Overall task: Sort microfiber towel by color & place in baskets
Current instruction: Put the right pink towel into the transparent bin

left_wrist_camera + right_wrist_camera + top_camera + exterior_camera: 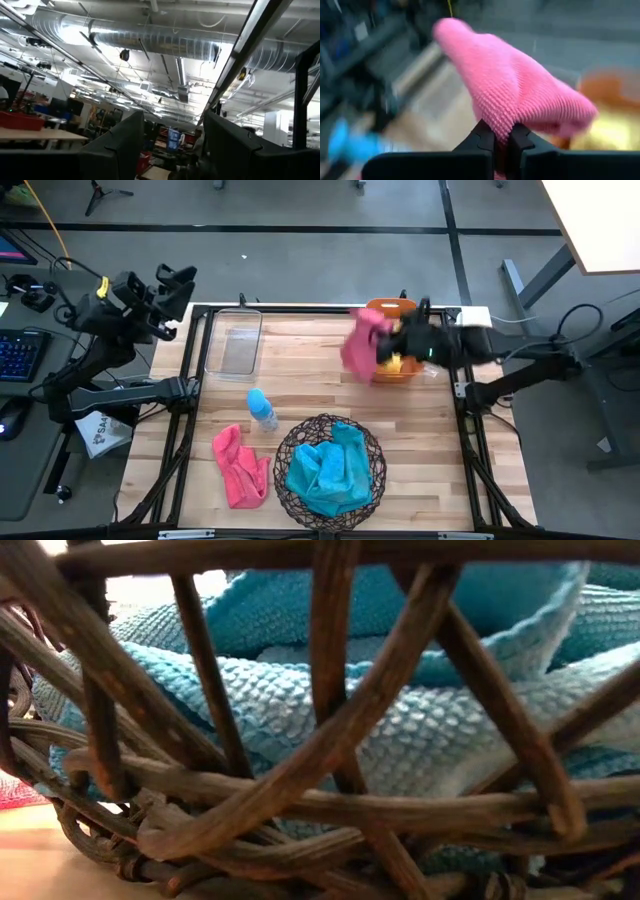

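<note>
My right gripper (392,343) is shut on a pink towel (360,345) at the orange bin (398,370), which holds yellow cloth (397,363). In the right wrist view the pink towel (515,90) bulges past the gripper (502,142). A second pink towel (240,465) lies flat on the table near the left edge. Teal towels (328,468) fill the round wire basket (290,442), which also fills the low view with its wire basket bars (330,740) and teal towels (420,710). My left gripper (172,150) is open, raised off the far-left corner (175,285) and pointing up. My right gripper pinches a bunched part of the pink towel (501,129) between its two fingertips (482,137), coming roughly level from the table's right. The towel is lifted clear of the table and billows out beyond the fingers toward the table's left, beside the orange bin's left end.
A clear plastic tub (235,345) stands at the far left of the table. A small light-blue bottle (262,408) lies between the tub and the wire basket. A black frame rail (300,309) borders the table. Bare wood (430,440) lies at the near right.
</note>
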You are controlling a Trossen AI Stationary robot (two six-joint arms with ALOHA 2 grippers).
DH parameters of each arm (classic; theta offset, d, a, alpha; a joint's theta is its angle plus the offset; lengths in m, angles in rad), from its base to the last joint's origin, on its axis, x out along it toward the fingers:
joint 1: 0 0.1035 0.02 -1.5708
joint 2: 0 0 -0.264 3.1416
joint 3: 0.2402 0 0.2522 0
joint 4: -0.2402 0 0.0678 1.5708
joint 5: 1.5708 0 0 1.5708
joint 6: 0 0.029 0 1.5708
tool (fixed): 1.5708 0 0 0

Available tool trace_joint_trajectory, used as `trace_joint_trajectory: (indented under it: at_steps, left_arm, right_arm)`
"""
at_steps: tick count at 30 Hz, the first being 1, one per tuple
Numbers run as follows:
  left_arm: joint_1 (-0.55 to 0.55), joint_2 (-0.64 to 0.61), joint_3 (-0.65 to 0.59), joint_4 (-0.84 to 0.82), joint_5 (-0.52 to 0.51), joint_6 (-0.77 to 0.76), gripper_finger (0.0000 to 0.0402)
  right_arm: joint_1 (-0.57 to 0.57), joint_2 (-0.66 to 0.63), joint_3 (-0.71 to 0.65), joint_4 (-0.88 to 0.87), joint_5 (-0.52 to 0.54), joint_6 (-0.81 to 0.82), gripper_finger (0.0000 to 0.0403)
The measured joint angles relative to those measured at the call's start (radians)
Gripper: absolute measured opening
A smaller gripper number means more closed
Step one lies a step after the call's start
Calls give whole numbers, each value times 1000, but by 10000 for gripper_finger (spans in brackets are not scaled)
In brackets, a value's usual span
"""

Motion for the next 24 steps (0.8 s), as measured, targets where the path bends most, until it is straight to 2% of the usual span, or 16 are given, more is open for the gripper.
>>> trace_joint_trajectory:
  at_steps: [3, 6, 11, 15, 19, 24]
  left_arm:
    - [0, 0, 0, -37, 0, 7, 194]
    - [0, 0, 0, -90, 0, 5, 194]
    - [0, 0, 0, -109, 0, 5, 194]
    - [0, 0, 0, -89, -1, 33, 194]
    - [0, 0, 0, -82, -1, 56, 194]
    - [0, 0, 0, -89, -1, 50, 194]
  right_arm:
    - [-105, 44, 16, 274, -18, -180, 2]
    - [-183, 140, 16, 553, -135, -279, 2]
    - [-242, 366, 16, 860, -325, -209, 1]
    - [-253, 566, 39, 1093, -423, -136, 1]
    - [-252, 750, 161, 1198, -486, -77, 0]
    - [-252, 951, 418, 1212, -568, -92, 0]
